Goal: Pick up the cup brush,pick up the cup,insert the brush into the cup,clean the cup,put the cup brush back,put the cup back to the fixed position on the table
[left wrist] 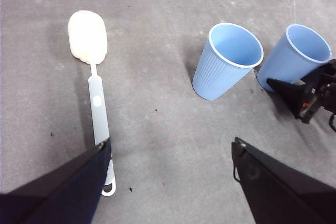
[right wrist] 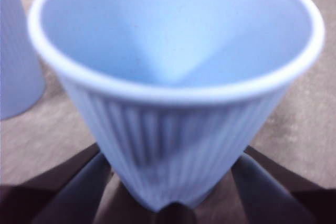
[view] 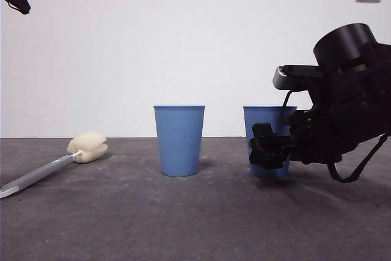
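Cup (right wrist: 173, 103): blue ribbed plastic tumbler, upright on the table (view: 183, 224), standing between the jaws of the right gripper (view: 269, 146), which flank its lower body; whether they already press it cannot be told. Likely light, thin-walled, easily squashed; grip low, gently.

Second cup (view: 179, 140): stands apart, outside those jaws.

Cup brush (left wrist: 94, 77): lies flat ahead of the left gripper (left wrist: 173, 182), jaws wide, empty. Take the stiff handle, not the soft sponge.

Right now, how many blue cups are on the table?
2. One cup stands alone mid-table. The other cup stands beside it, between the jaws of the right gripper. The brush lies off to the far side. None seems hidden.
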Tool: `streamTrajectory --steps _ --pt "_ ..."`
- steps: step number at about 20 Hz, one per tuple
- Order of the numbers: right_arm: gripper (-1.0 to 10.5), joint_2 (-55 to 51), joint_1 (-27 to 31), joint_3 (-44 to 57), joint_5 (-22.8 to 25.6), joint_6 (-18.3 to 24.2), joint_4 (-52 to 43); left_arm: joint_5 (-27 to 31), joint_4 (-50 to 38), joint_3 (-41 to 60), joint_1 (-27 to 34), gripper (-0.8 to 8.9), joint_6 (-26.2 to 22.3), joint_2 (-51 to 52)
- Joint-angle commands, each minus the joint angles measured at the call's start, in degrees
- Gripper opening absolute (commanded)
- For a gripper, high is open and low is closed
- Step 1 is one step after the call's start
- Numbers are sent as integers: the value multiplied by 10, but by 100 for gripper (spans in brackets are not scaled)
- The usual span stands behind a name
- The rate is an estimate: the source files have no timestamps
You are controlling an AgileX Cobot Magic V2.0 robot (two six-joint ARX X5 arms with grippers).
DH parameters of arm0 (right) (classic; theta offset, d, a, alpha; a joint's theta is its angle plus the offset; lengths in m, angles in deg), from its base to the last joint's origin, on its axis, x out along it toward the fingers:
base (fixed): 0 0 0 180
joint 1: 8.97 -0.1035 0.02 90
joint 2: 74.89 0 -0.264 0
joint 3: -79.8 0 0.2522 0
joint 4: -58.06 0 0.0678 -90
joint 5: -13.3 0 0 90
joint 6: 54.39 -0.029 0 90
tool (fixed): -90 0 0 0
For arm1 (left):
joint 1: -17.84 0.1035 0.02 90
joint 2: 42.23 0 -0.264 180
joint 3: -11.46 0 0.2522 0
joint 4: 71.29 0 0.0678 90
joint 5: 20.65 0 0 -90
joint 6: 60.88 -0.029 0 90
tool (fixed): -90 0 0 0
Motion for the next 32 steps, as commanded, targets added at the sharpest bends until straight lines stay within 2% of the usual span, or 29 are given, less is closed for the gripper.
streamTrajectory --steps 1,7,10,14,16,19,20,22,24,25,26,27,28,32 --pt "415 -9 -2 12 -4 0 40 0 -1 4 0 385 -9 0" --pt "450 -67 -2 12 -5 -2 100 0 0 4 0 385 -9 0" --pt "449 -121 -3 12 -4 -3 208 0 7 4 0 385 -9 0" --pt "446 -224 -3 12 -23 -37 378 0 23 4 0 384 -9 0" --pt "441 -296 -3 12 -62 -75 471 0 33 4 0 382 -14 0" --pt "435 -428 -3 12 -152 -112 624 -21 53 4 0 379 -16 0" --pt "421 -465 -3 11 -177 -115 669 -40 56 4 0 377 -16 0" --pt "321 -534 -3 3 -213 -116 763 -68 58 4 0 377 -16 0" --pt "261 -595 -3 -15 -239 -104 853 -93 60 4 0 368 -15 0" --pt "200 -617 -3 -27 -246 -100 889 -109 62 4 0 304 -16 0" --pt "118 -633 -3 -39 -249 -92 916 -119 67 4 0 190 -16 0" --pt "26 -647 -3 -51 -249 -86 939 -120 74 4 0 28 -17 0" --pt "-16 -655 -3 -64 -249 -76 956 -120 80 4 0 -8 -18 0" --pt "-12 -662 -3 -96 -246 -62 985 -120 94 4 0 -8 -33 0"
